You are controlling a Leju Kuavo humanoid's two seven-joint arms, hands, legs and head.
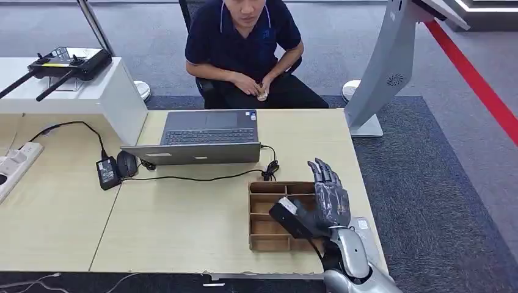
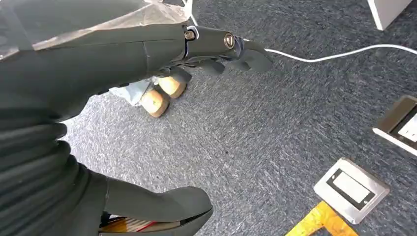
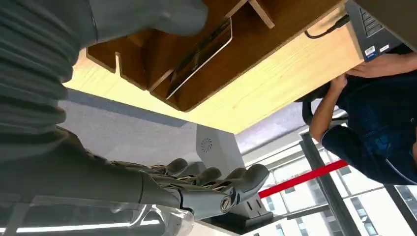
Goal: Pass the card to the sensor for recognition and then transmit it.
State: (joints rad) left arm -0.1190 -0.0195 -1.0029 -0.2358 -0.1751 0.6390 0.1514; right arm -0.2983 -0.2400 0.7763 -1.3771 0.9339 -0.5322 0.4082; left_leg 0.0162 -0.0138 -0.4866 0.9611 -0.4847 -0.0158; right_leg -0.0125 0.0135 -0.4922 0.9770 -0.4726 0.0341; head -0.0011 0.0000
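Right hand (image 1: 330, 204) poised over the tray (image 1: 259, 243), fingers (image 1: 322, 173) spread, grasping nothing.
The card (image 3: 199, 59) leans in a slot just under the thumb; a shallow pinch could let it slip or drag the tray across the tabletop (image 1: 183, 213).

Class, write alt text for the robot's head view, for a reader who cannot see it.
The robot's right hand hovers open over a wooden divided tray at the near right of a light wooden table. Beyond it an open laptop faces a seated person in a dark shirt.
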